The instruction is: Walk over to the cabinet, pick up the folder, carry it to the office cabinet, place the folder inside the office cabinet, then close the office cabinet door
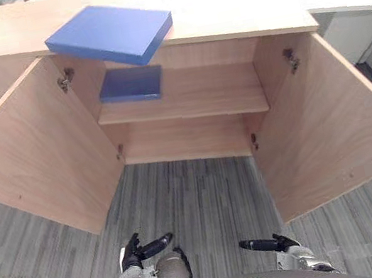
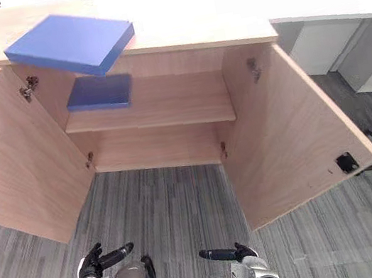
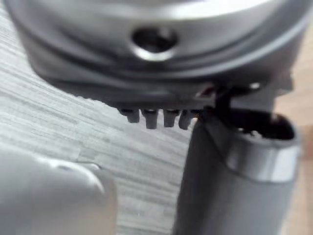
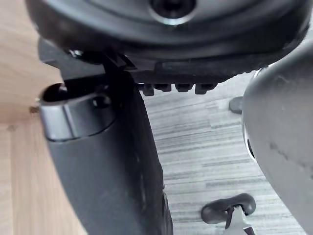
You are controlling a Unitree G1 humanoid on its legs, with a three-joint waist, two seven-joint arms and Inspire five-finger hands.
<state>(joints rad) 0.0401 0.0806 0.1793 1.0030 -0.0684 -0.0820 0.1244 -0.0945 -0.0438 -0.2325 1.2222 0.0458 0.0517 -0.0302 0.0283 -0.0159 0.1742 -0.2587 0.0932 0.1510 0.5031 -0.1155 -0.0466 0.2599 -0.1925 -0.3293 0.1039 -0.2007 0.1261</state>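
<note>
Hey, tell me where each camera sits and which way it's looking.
Left eye view: on the head, looking down at the open cabinet with the top folder; left hand and right hand low in front.
Right eye view: just beside it, same scene.
Left wrist view: on the left wrist, facing the floor past its thumb and fingers.
Right wrist view: on the right wrist, facing floor and a door past its thumb.
Shared: both wrist views see the floor.

A pale wooden surface [image 1: 235, 8] carries a blue folder [image 1: 110, 33] lying flat, one corner overhanging the front edge. Below it, inside the open cabinet [image 1: 37, 151], a wooden shelf [image 1: 207, 95] holds a second blue folder [image 1: 131, 84] at its left end. Grey striped carpet covers the floor [image 1: 189, 196] in front.
</note>
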